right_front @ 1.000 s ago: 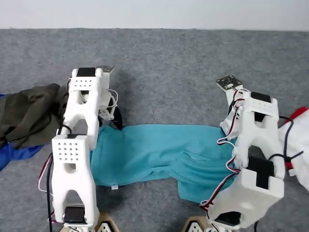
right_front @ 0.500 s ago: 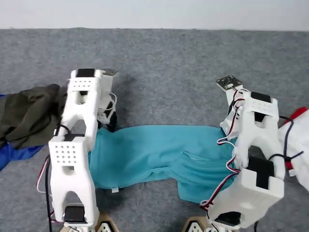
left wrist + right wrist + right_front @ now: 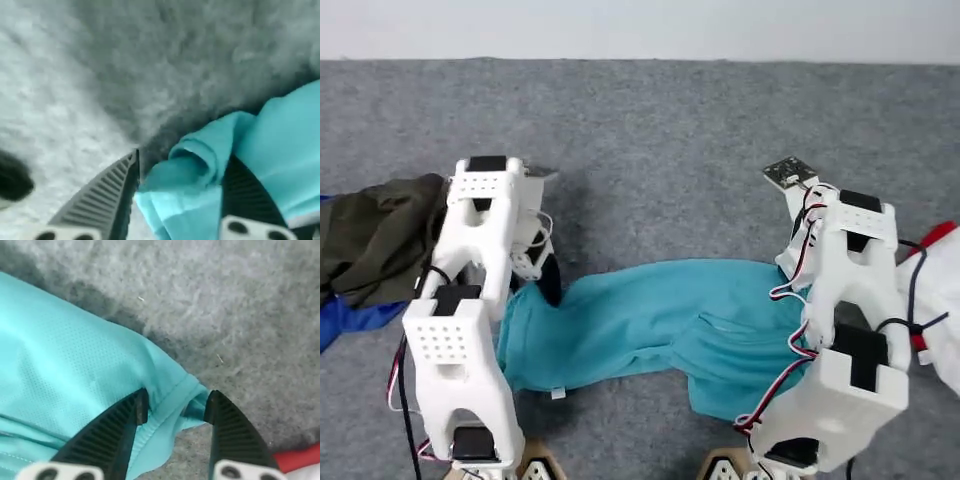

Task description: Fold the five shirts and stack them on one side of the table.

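Observation:
A teal shirt lies crumpled across the grey felt table between my two arms. My left gripper is at its far left corner. In the left wrist view that gripper is part open around a rolled fold of the teal shirt. My right gripper is part open around the far right corner of the teal shirt low over the table. In the high view the right arm covers that corner.
An olive shirt lies bunched on a blue shirt at the left edge. A white and red garment sits at the right edge. The far half of the table is bare felt.
My left gripper has drawn back toward the near left, dragging the teal shirt's far left corner with it, so the far edge now slants. The right arm has stayed still.

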Controlling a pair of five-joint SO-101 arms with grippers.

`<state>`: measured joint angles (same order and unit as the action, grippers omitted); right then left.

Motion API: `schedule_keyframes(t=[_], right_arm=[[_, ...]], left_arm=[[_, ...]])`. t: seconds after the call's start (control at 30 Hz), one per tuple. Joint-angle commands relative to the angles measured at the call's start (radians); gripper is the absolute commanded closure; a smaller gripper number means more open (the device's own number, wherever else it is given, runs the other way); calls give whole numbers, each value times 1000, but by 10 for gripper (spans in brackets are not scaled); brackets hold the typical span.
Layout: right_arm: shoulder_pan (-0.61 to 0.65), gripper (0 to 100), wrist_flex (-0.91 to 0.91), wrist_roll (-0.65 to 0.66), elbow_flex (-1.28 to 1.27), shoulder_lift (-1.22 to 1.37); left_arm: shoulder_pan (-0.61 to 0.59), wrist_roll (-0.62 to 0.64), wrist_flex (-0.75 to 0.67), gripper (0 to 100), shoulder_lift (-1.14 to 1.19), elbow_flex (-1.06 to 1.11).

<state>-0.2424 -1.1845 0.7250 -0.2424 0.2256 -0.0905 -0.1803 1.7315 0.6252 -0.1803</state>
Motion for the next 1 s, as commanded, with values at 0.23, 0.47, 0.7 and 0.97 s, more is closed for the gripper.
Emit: schedule_keyframes(t=[0.23, 0.47, 0.7, 0.97], right_arm=[[5, 794, -13, 11, 41, -5], [13, 795, -22, 12, 12, 31], [71, 957, 24, 12, 17, 139], [16, 989, 24, 52, 75, 145]], left_arm=[[101, -6, 23, 755, 121, -25], [109, -12, 25, 964, 157, -127], [98, -12, 26, 985, 150, -133], [98, -12, 25, 986, 150, -142]])
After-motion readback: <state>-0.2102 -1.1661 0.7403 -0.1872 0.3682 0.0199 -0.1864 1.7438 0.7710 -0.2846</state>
